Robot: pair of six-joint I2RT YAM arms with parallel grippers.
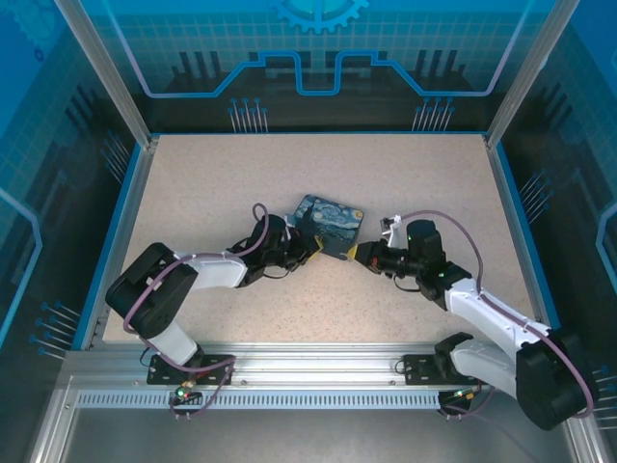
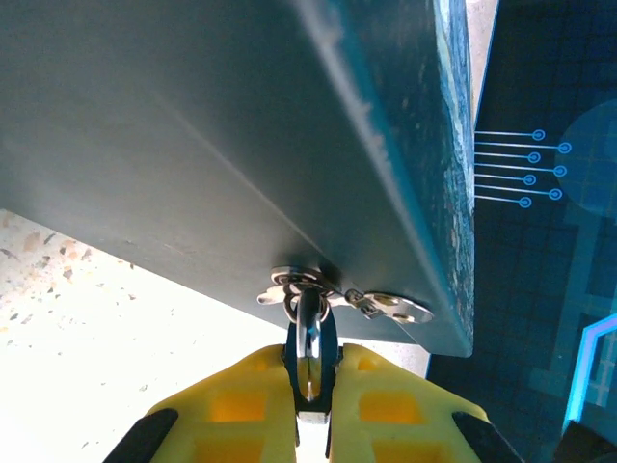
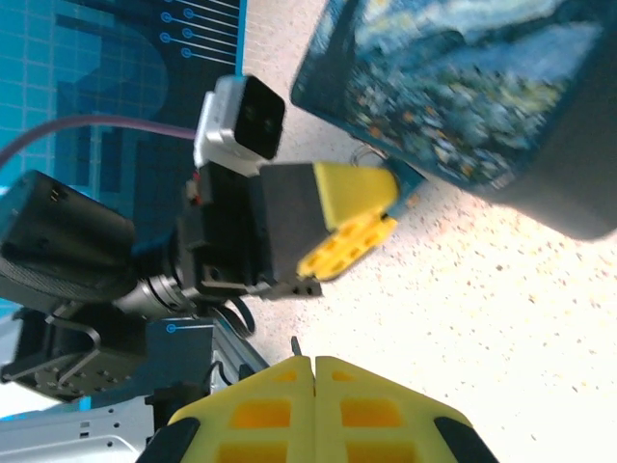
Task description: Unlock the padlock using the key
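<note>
The left claw (image 2: pixel 310 386) is clamped on the padlock (image 2: pixel 308 333) at the edge of the Starry Night box (image 2: pixel 241 125), while the right claw (image 3: pixel 314 367), fingers pressed together, hovers near it over the worktop (image 3: pixel 501 318).

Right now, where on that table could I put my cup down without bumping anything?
Bare table runs between the box and the back wall, into both far corners. A smaller patch lies near the front, between the left arm and the right arm. Crowded: the box's near edge, where the left gripper and right gripper meet.
</note>
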